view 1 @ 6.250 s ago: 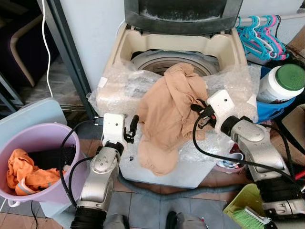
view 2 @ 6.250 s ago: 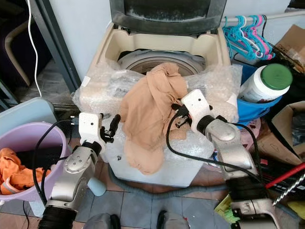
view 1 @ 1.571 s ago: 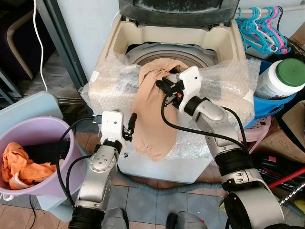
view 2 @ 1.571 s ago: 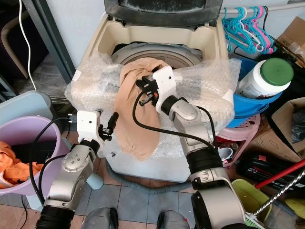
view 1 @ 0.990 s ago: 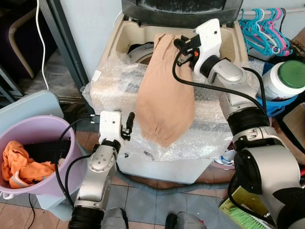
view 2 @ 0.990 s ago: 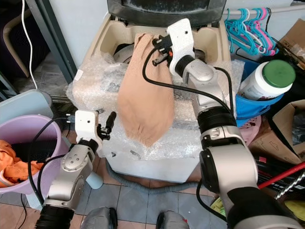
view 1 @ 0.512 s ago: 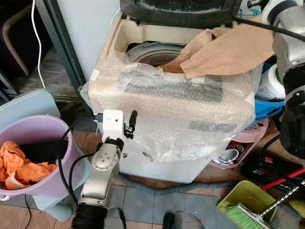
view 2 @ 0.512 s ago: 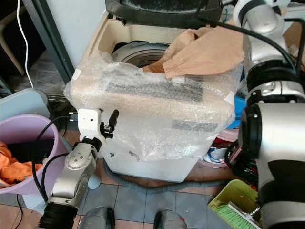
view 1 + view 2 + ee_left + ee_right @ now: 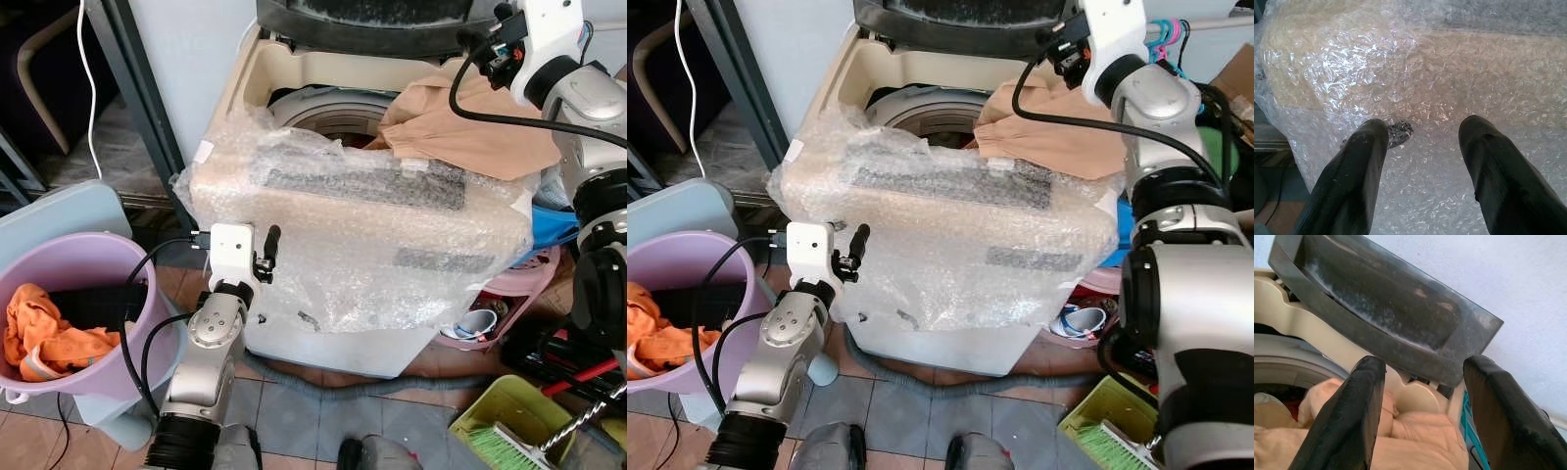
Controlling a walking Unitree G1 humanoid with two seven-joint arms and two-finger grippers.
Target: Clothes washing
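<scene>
The right claw (image 9: 487,46) is raised near the back right corner of the cream top-loading washing machine wrapped in bubble plastic (image 9: 362,245), its two black fingers (image 9: 1347,416) spread apart with nothing between them; the right wrist view looks past them at the raised dark grey lid (image 9: 1386,318) and the cloth beneath; just below and in front of this claw lies the tan, soft, crumpled garment (image 9: 470,122), draped over the machine's right rim, one end drooping toward the round drum opening (image 9: 323,108) to the claw's left, the rest spread on the wrapped top panel toward the robot; its long axis seems to run from the drum mouth out toward the right edge, so most of the cloth sits outside the drum; the left claw (image 9: 266,255) hovers low against the machine's wrapped front face, its fingers (image 9: 1352,176) parted and empty, well apart from the garment; beside that arm a lilac plastic tub (image 9: 59,294) holds an orange cloth (image 9: 44,333); the right arm is plainly the nearer one, and the coming move likely means dropping that claw down onto the tan cloth and dragging it leftward into the drum; the loose fabric could snag on the bubble plastic.
</scene>
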